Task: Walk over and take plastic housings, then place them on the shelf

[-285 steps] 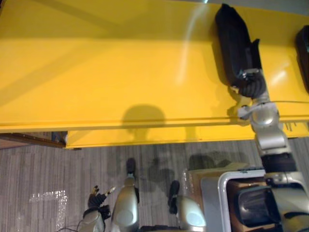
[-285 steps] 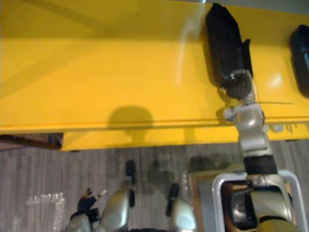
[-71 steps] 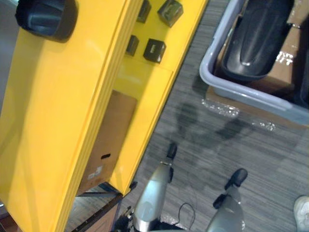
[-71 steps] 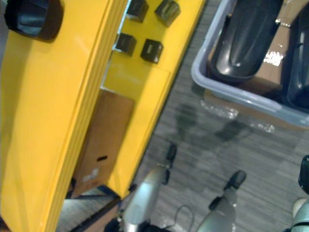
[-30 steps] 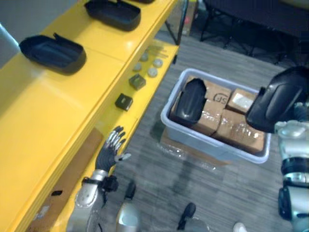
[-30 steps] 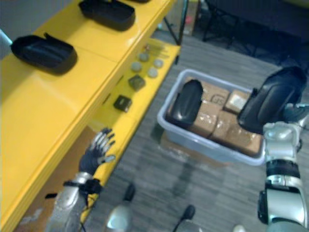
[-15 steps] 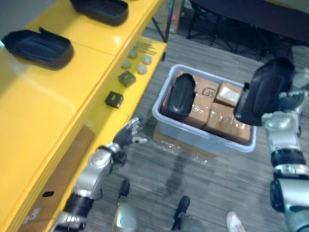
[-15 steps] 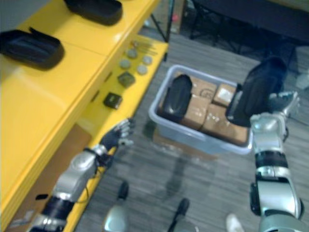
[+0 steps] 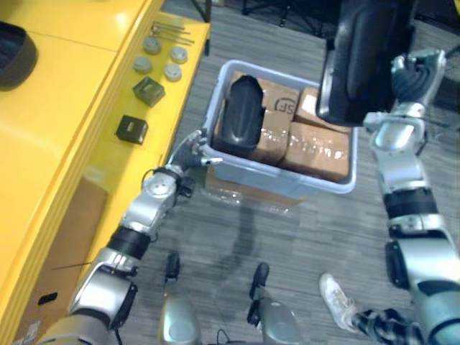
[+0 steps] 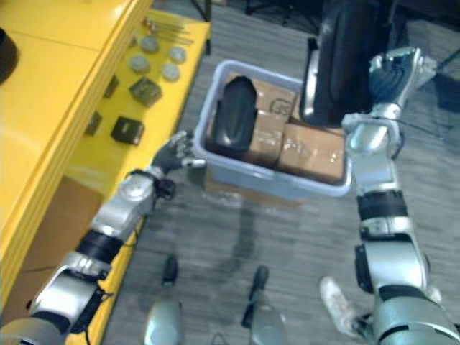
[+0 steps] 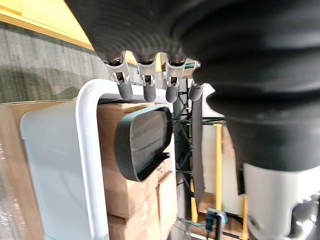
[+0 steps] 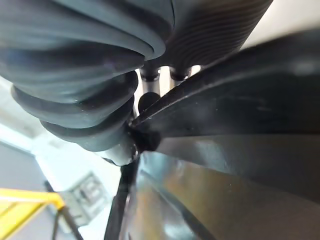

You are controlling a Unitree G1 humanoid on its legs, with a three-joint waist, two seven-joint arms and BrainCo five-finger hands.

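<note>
Left hand [image 9: 188,152]: fingers loose and straight, holding nothing, at the near-left corner of the grey bin [image 9: 287,185]. Second housing [image 9: 241,122] lies on the cartons [image 9: 316,147] inside, just past that rim. Its long axis runs away from me along the bin's left wall. Left hand is the nearer one. Right hand [image 9: 415,77] carries the raised housing [image 9: 363,57] upright over the bin's right side; I cannot tell its grip.
</note>
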